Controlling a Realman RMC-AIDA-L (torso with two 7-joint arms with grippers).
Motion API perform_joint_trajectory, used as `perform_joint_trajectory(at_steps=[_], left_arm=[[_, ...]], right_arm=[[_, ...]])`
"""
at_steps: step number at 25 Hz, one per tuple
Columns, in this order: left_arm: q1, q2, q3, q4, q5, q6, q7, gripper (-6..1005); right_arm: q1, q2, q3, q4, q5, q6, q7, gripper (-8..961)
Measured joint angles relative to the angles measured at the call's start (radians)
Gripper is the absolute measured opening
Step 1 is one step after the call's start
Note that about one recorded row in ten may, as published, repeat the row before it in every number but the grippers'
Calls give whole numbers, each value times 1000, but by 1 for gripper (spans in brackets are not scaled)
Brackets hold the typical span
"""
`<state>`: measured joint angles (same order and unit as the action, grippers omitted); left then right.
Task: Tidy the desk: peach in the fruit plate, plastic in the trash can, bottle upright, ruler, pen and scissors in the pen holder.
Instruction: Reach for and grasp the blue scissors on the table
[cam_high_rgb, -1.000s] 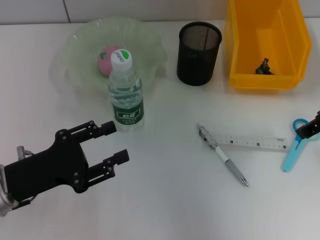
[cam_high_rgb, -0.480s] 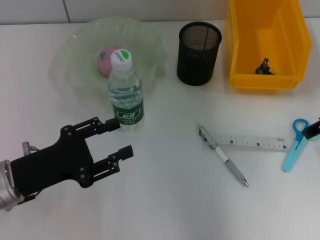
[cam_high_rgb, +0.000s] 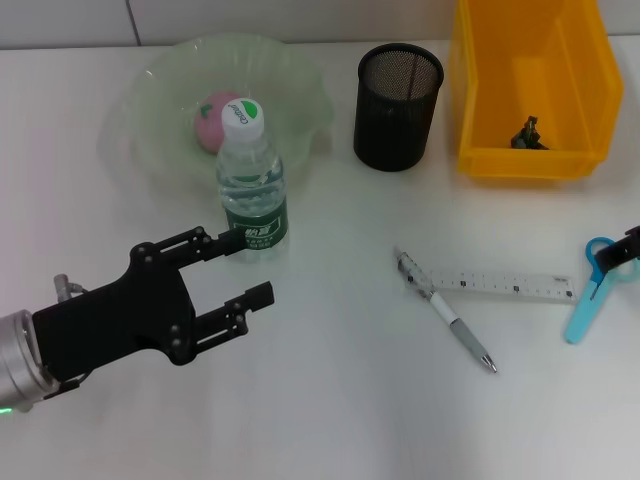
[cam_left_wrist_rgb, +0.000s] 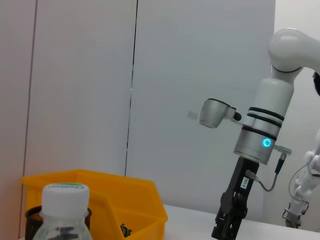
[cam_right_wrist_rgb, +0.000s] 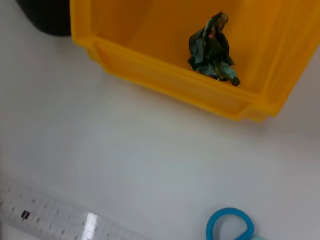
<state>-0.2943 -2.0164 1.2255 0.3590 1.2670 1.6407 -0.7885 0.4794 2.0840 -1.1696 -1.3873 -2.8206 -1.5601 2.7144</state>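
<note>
The left gripper (cam_high_rgb: 243, 268), fingers spread wide and holding nothing, has slid right toward the upright bottle (cam_high_rgb: 252, 183); the right gripper (cam_high_rgb: 630, 244) has crept back over the scissors (cam_high_rgb: 590, 287), its fingers unseen; pen-holder (cam_high_rgb: 398, 92) items likely come next.

Crumpled plastic (cam_right_wrist_rgb: 214, 49) in yellow bin (cam_right_wrist_rgb: 165, 75); ruler (cam_right_wrist_rgb: 55, 217), scissors handle (cam_right_wrist_rgb: 231, 231) nearby.

One bottle (cam_high_rgb: 252, 180), one pen (cam_high_rgb: 452, 322) (one ruler (cam_high_rgb: 510, 284), one scissors (cam_high_rgb: 589, 288)).
</note>
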Motion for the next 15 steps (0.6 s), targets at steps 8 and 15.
perform_joint_trajectory(at_steps=[8, 15], left_arm=[[-8, -2, 6, -2, 0, -13, 1, 631], [-8, -3, 8, -4, 0, -15, 2, 631]], right_arm=[[20, 0, -1, 69, 1, 39, 1, 747], [23, -1, -9, 88, 1, 63, -5, 747]])
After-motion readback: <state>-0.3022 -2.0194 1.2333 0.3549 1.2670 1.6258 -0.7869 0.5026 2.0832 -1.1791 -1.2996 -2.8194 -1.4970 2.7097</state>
